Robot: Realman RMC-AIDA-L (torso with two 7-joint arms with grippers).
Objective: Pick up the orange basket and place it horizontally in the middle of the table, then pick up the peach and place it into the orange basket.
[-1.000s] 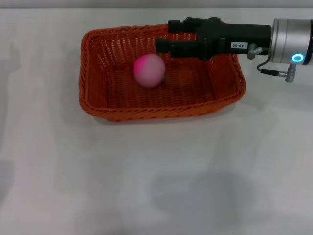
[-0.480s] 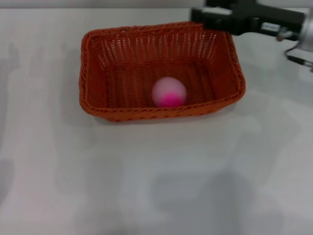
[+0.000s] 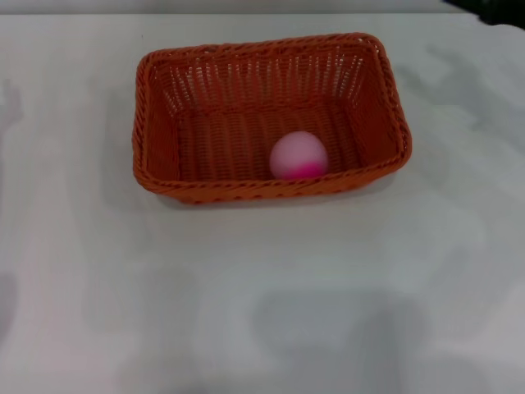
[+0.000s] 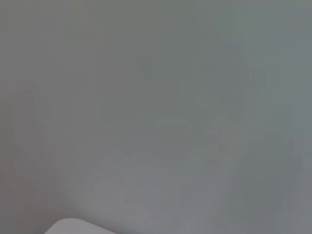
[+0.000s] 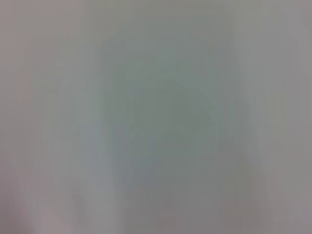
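Note:
The orange basket [image 3: 156, 123] lies lengthwise across the middle of the white table [image 3: 262, 295] in the head view. Inside it the peach [image 3: 299, 155] rests on the basket floor, close to the near wall and right of centre, its pale side up. Only a dark sliver of my right arm [image 3: 500, 10] shows at the top right corner of the head view; it is the tip of the gripper. My left gripper appears in no view. Both wrist views show a blank grey surface, the left one also a pale rounded edge at the bottom left.
Bare white tabletop surrounds the basket on every side, with a wide stretch in front of it. The table's far edge runs just behind the basket along the top of the head view.
My right arm has pulled back up and to the right, almost out of the head view. The peach, let go, has rolled to the right and toward the near wall of the basket.

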